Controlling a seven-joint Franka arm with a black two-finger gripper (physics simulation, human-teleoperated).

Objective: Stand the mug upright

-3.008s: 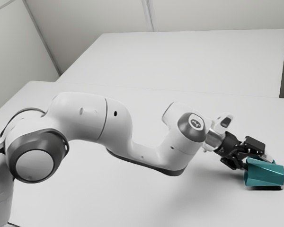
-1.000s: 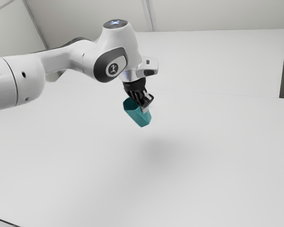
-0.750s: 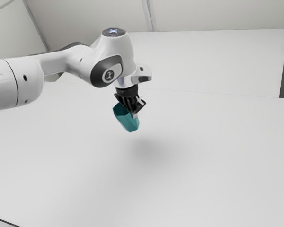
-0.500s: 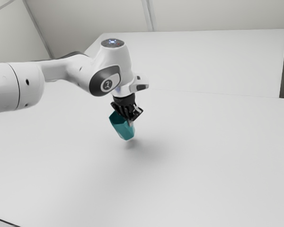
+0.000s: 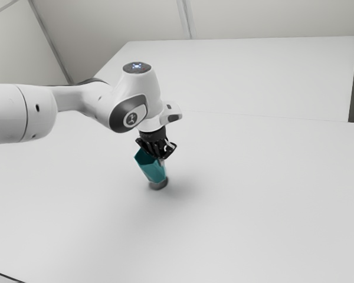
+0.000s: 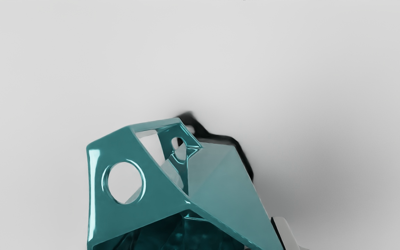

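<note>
In the exterior view my gripper (image 5: 160, 158) points down, shut on the wall of the teal mug (image 5: 151, 170). The mug leans, its open mouth up toward the exterior view's left and its base low, right over a dark shadow; whether the base touches the table, I cannot tell. In the wrist view the gripper (image 6: 266, 243) holds the mug (image 6: 224, 173) at its wall, with one pale fingertip (image 6: 286, 234) against the outside. The other fingertip is mostly hidden by the mug. The faceted handle part with round holes faces the camera.
The white table (image 5: 236, 218) spreads around the mug. A second pale surface (image 5: 242, 73) lies farther back, before the walls. The arm reaches in from the exterior view's left, above the table.
From lying on its side at the exterior view's right, the mug has been lifted, carried left and tipped mouth-up in my gripper. Over the last second, hand and mug have come down toward the table.
</note>
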